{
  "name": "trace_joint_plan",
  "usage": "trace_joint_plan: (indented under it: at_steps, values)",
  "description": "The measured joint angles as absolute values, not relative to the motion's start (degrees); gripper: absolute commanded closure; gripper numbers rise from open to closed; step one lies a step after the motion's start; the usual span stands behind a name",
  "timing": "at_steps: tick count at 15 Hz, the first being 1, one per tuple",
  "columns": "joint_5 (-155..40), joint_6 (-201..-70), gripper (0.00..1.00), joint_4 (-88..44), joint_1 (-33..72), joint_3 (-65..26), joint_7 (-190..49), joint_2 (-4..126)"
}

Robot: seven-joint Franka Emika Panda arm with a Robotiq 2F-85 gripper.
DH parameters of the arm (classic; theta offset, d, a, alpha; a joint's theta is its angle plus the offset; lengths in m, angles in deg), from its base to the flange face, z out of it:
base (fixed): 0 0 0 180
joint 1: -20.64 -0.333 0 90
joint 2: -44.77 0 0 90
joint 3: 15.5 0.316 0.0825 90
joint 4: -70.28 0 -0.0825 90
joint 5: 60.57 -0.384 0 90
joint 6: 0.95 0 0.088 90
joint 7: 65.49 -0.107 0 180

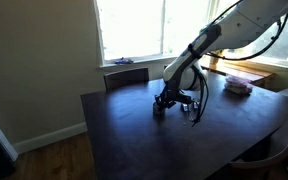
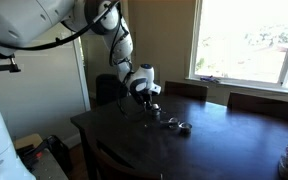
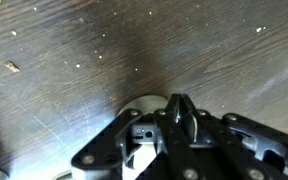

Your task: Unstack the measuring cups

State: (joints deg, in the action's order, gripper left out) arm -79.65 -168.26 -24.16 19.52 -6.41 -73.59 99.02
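Small silvery measuring cups lie on the dark wooden table [image 1: 134, 140]. In an exterior view two loose cups [image 2: 170, 121] [image 2: 184, 127] sit to the right of my gripper [image 2: 151, 99]. My gripper [image 1: 168, 101] is low over the table. In the wrist view its fingers [image 3: 180, 108] are pressed together on a thin shiny strip, the handle of a measuring cup whose pale round bowl [image 3: 144, 106] shows just beyond the fingers. That cup sits at or just above the table surface; I cannot tell which.
A flat pinkish-white stack [image 1: 237, 85] lies at the table's far side by the window. Chairs [image 1: 127, 77] [image 2: 187, 90] stand along the table's window side. The table's edge [image 2: 84, 125] is near my arm's base.
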Motion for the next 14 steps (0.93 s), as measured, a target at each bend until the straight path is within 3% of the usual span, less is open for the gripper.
trace_joint_plan:
  at_steps: [14]
  values:
    - [-72.8, -175.4, 0.93, -35.7, 10.1, -10.2, -73.6, 88.4]
